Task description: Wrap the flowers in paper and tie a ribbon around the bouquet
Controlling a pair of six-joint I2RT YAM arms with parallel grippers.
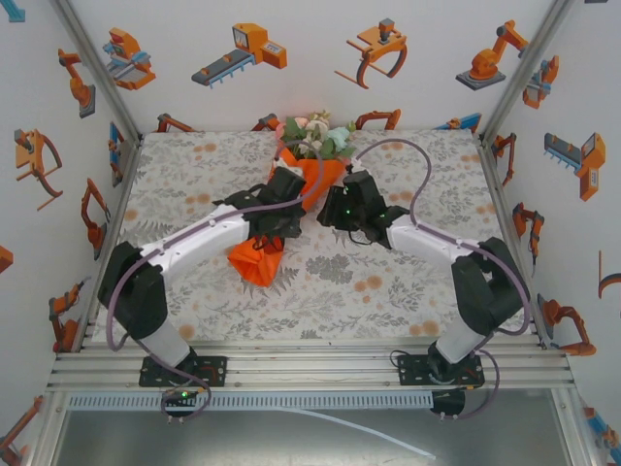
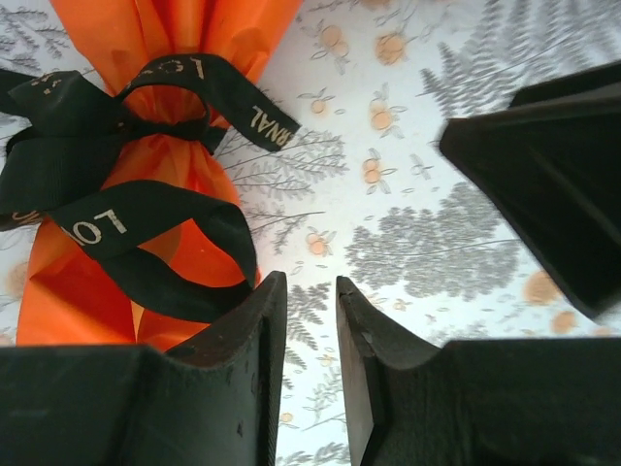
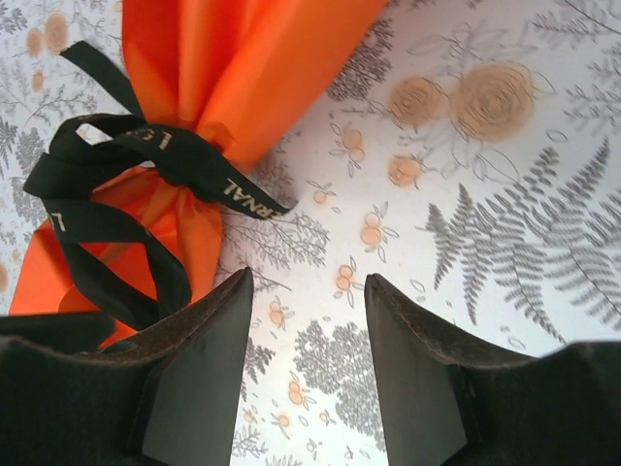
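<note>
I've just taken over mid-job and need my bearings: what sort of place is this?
Probably a purpose-built robot test booth rather than a flower shop: white walls dotted with cartoon robot stickers, aluminium frame posts at the corners, and a grey floral table cover as the work surface.

Fig. 1. My left arm [image 1: 194, 243] and right arm [image 1: 419, 239]: white link shells between black joint housings, on black base plates [image 1: 184, 370]. Purple-grey cables [image 1: 419, 155] loop along both. A green light [image 1: 346, 207] marks my right wrist. The fingers [image 2: 233, 379] of my left gripper [image 2: 309, 283] are matte black, wedge-shaped and faintly scuffed.
</note>
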